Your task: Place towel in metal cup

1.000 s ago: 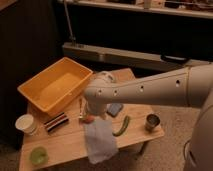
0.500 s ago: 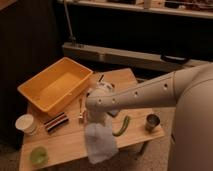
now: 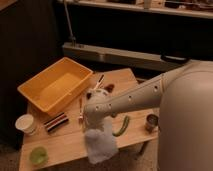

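Camera view suggests the task is barely begun: the end effector [image 3: 96,126], grip state impossible to tell, sits over the towel [image 3: 101,145] at the table [image 3: 65,142] front edge, well apart from the empty-looking metal cup [image 3: 151,123].

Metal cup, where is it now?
In the camera view, the metal cup stands on the table, far right; the tool is at the towel, left of it.

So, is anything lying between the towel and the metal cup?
Yes: a curved green object lies on the table between towel and metal cup. The gripper is over the towel's top edge.
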Controlling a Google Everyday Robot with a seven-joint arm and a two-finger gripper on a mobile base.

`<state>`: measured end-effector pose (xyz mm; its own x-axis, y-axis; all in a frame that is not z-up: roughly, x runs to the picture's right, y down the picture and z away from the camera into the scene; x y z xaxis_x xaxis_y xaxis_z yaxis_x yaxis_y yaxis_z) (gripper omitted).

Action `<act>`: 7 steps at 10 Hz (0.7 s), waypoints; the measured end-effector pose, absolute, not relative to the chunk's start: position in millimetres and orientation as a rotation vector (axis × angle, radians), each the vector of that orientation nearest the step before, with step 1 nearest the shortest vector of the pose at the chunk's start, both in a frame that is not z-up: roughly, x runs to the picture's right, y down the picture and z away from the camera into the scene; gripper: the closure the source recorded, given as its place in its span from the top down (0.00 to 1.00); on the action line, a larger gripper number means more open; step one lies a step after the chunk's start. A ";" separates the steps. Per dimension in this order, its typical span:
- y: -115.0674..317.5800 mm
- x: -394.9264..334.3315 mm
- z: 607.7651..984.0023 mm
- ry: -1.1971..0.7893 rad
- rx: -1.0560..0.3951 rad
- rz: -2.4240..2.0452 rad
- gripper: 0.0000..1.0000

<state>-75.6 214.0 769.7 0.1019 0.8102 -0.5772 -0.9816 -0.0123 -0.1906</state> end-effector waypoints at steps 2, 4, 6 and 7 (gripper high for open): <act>226.1 -76.9 776.9 0.344 -0.645 1.453 0.65; 235.3 -77.1 783.9 0.347 -0.654 1.452 0.65; 243.1 -76.5 788.8 0.348 -0.663 1.457 0.65; 245.1 -76.7 789.7 0.350 -0.664 1.459 0.65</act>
<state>-76.7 245.1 789.7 0.1051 0.7949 -0.5976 -0.9795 -0.0213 -0.2006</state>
